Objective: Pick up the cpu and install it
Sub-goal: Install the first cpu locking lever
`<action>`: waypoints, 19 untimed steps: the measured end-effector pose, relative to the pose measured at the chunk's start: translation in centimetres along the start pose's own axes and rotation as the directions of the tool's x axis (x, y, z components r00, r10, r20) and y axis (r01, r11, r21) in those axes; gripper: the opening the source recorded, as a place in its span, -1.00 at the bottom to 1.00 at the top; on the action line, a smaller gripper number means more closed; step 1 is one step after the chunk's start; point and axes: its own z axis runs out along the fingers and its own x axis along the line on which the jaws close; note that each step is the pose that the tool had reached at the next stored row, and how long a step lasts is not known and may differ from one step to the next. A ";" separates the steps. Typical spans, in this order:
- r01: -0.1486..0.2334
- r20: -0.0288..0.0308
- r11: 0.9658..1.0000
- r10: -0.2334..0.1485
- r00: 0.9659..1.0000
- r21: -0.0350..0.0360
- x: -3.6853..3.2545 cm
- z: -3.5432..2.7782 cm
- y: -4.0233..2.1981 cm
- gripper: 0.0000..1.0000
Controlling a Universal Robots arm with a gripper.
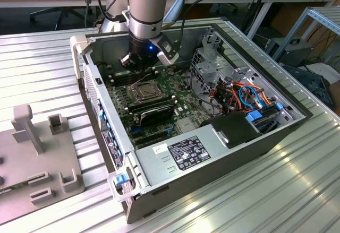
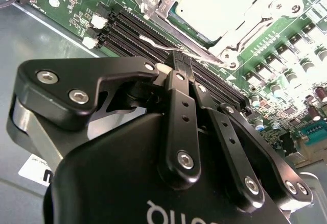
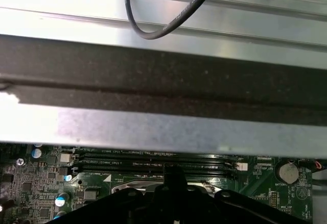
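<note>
Jaws pinched together over memory slots (image 2: 153, 35).

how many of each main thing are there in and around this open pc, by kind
computer case: 1
motherboard: 1
CPU socket: 1
power supply: 1
grey fixture block: 1
claw: 1
total: 6

Metal, plastic and circuit board

Ribbed, shiny metal table (image 1: 42, 58); matt grey metal computer case (image 1: 175, 174); glossy green circuit board (image 2: 286, 45); smooth black gripper (image 2: 179, 60) with bright screws.
</note>
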 end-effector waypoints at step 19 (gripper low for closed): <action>0.000 0.000 1.000 0.000 1.000 0.000 -0.53 0.40 -0.08 -0.79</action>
